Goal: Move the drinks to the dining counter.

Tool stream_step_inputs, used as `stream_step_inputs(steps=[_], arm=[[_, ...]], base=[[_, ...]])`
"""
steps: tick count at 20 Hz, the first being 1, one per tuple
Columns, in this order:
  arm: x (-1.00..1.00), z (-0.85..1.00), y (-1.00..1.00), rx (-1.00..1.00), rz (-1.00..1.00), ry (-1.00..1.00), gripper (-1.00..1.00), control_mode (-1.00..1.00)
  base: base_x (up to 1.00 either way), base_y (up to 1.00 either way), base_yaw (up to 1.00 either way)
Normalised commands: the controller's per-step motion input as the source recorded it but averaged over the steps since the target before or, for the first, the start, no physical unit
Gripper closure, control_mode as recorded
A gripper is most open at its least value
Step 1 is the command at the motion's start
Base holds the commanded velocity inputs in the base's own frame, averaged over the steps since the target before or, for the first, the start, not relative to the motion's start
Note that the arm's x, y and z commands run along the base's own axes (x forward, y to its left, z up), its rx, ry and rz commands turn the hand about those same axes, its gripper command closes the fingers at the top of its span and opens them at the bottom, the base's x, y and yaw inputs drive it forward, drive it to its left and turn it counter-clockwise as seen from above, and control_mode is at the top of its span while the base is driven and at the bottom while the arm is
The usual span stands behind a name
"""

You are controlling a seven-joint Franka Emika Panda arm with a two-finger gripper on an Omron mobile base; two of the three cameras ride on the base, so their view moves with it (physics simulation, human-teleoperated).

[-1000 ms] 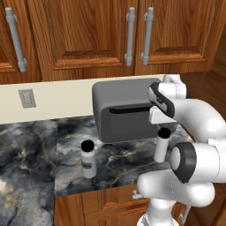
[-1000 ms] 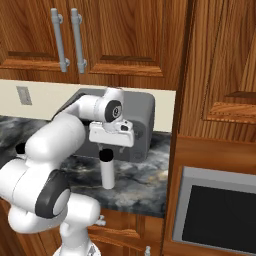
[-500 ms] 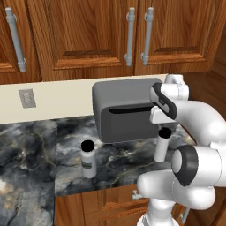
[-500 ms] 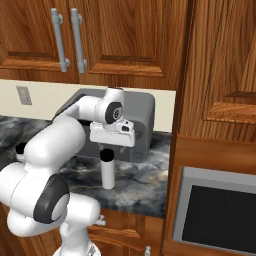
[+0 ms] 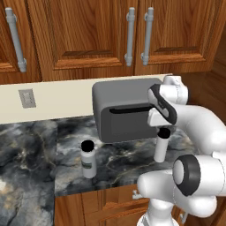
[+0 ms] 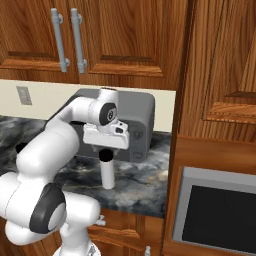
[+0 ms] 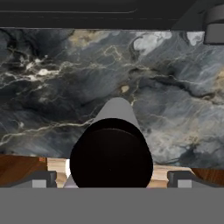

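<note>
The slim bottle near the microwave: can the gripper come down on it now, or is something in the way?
Probably yes. The gripper hangs open directly above the slim bottle, whose black cap sits between the fingers. The microwave stands just behind it, apart.

A grey microwave (image 5: 126,110) sits on the marbled worktop (image 5: 31,154), its back against the cream backsplash (image 5: 57,99). Left of the microwave, a wall outlet (image 5: 27,98) is set into the backsplash. Above the microwave hang wooden cabinets (image 5: 92,35) with grey bar handles (image 5: 129,35). Right of the microwave stands a tall wooden cabinet (image 6: 220,75) holding a built-in oven (image 6: 215,210).
</note>
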Motion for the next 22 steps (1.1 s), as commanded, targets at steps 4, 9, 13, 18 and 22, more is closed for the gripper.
stream_step_inputs(steps=[4,9,13,18,22], arm=[[-0.06,0.0,0.16,0.0,0.0,-0.03,-1.0,-1.0],[0.01,0.0,0.0,0.0,0.0,-0.09,-1.0,-1.0],[0.0,0.0,-0.03,0.0,0.0,-0.09,-1.0,-1.0],[0.0,-0.04,-0.07,0.0,0.0,-0.11,-1.0,-1.0],[0.0,-0.12,-0.15,0.0,0.03,-0.06,-1.0,-1.0]], base=[[0.0,0.0,0.0],[0.0,0.0,0.0],[0.0,0.0,0.0],[0.0,0.0,0.0],[0.0,0.0,0.0]])
